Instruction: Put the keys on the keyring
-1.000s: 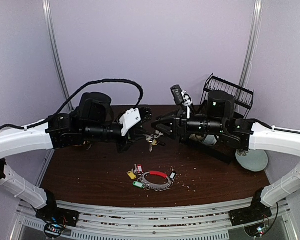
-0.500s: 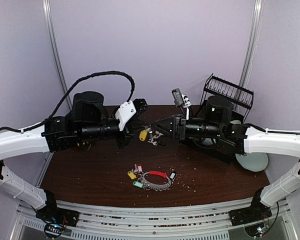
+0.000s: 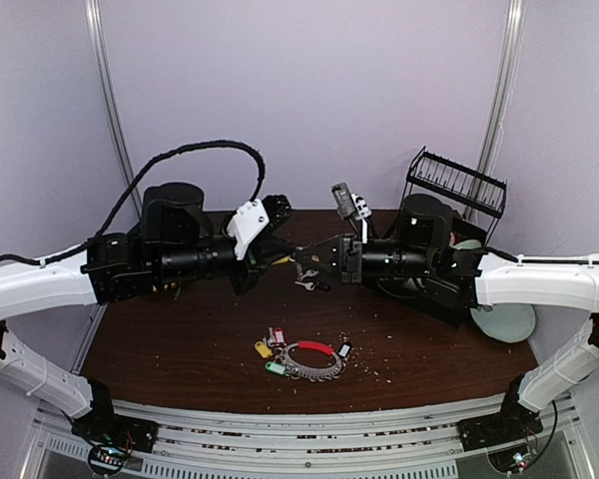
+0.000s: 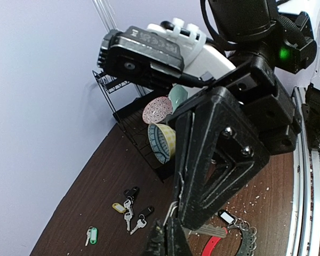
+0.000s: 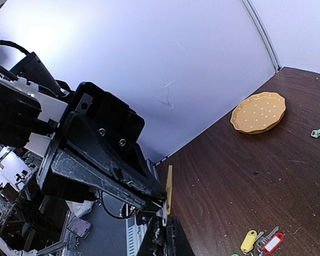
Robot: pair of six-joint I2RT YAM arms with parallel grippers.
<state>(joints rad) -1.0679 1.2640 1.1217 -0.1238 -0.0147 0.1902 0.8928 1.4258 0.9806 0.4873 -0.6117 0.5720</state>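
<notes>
The keyring (image 4: pixel 213 246) runs off the left wrist view's bottom edge; keys (image 3: pixel 264 349) left of it are clear enough to count.

Dark wooden table (image 3: pixel 170 349) — black wire rack (image 3: pixel 457 183) at its far right corner, pale plate (image 3: pixel 503 319) near it

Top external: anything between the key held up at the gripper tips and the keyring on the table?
Nothing visible. The yellow-tagged key hangs at the left gripper tips, above the table; the keyring lies nearer the arm bases, only crumbs on the bare wood between. Loose keys lie under the grippers.
</notes>
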